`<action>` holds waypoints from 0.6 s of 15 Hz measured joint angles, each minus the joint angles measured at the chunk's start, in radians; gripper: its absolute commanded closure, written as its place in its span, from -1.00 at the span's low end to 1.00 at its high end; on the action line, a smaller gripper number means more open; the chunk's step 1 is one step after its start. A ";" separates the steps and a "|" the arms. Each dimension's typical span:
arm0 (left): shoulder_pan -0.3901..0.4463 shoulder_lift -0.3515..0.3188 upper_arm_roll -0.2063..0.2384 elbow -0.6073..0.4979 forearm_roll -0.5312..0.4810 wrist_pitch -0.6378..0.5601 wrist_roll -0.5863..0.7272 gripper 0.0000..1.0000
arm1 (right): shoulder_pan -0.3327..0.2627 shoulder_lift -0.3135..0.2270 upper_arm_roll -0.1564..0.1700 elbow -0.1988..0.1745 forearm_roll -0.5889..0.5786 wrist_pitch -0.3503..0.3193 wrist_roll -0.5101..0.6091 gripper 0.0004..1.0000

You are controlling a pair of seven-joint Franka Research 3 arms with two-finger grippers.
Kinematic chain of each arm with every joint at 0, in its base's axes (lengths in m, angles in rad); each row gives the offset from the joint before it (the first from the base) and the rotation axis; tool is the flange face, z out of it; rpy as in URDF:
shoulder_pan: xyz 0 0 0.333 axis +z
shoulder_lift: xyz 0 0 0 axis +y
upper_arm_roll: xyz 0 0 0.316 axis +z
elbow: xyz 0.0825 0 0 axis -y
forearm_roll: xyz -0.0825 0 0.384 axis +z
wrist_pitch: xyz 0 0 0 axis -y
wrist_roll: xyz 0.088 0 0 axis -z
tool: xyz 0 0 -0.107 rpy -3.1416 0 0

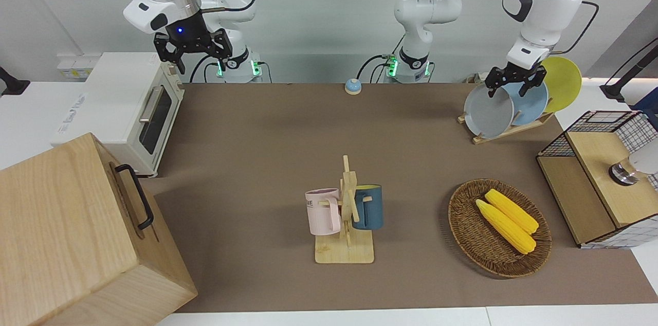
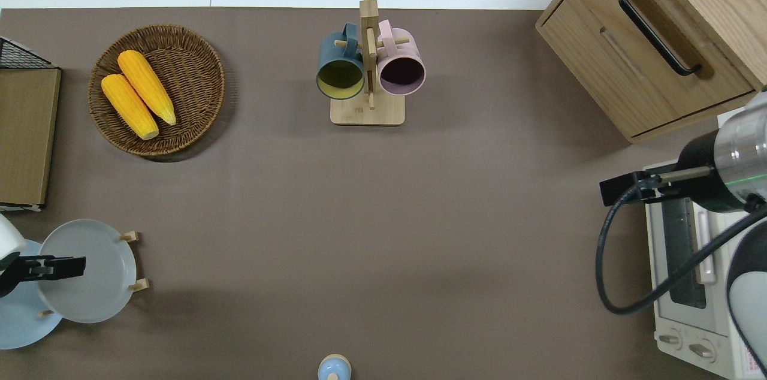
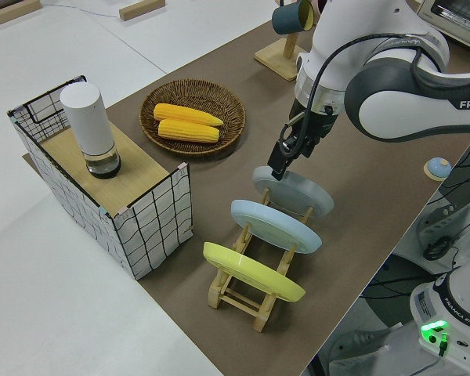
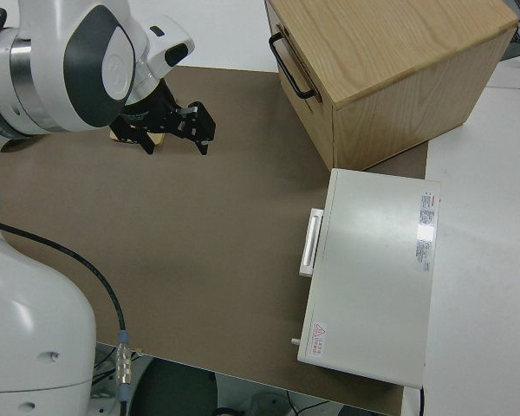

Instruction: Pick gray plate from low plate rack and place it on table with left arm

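In the front view, three round plates stand in the low plate rack (image 1: 506,130) at the upper right of the frame: the gray plate (image 1: 488,110), a light blue plate (image 1: 529,102) and a yellow plate (image 1: 563,83). The left gripper (image 1: 515,85) is at the gray plate's top edge with its jaws spread wide, one finger on each side. The right arm is parked at the upper left, its right gripper (image 1: 193,51) also spread wide.

The overhead view hides the yellow plate; the gray plate (image 2: 87,270) sits at the lower left of the frame on the brown table (image 2: 383,218).

The left side view shows the rack's wooden pegs and two bumpy yellow corn cobs (image 3: 186,123) in a round woven basket (image 3: 233,117).

The right side view shows a smooth white oven (image 4: 373,277) and a wooden box (image 4: 390,69).
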 measured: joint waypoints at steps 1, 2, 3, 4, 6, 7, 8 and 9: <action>0.004 0.000 0.000 -0.011 0.000 0.013 0.000 -0.98 | 0.000 0.000 0.000 0.000 0.000 0.000 0.000 -0.98; 0.008 0.000 0.000 -0.022 0.000 0.028 0.000 -0.98 | 0.000 0.000 0.000 0.000 0.000 0.000 0.000 -0.98; 0.010 0.000 0.000 -0.032 0.000 0.041 0.000 -0.98 | 0.000 0.000 0.000 0.000 0.000 0.000 0.000 -0.98; 0.011 0.000 0.000 -0.040 0.000 0.050 0.001 -0.98 | 0.000 0.000 0.000 0.000 0.000 0.000 0.000 -0.98; 0.011 0.000 0.000 -0.050 0.000 0.057 0.001 -0.98 | 0.000 0.000 0.000 0.000 0.000 0.000 0.000 -0.98; 0.011 0.001 0.000 -0.054 0.000 0.062 0.001 -0.98 | 0.000 0.000 0.000 0.000 0.000 0.000 0.000 -0.98; 0.011 0.002 0.000 -0.059 0.000 0.067 0.001 -0.98 | 0.000 0.000 0.000 0.000 0.000 0.000 0.000 -0.97; 0.011 0.002 0.000 -0.064 0.003 0.072 0.001 -0.98 | 0.000 0.000 0.000 0.000 0.000 0.000 0.000 -0.97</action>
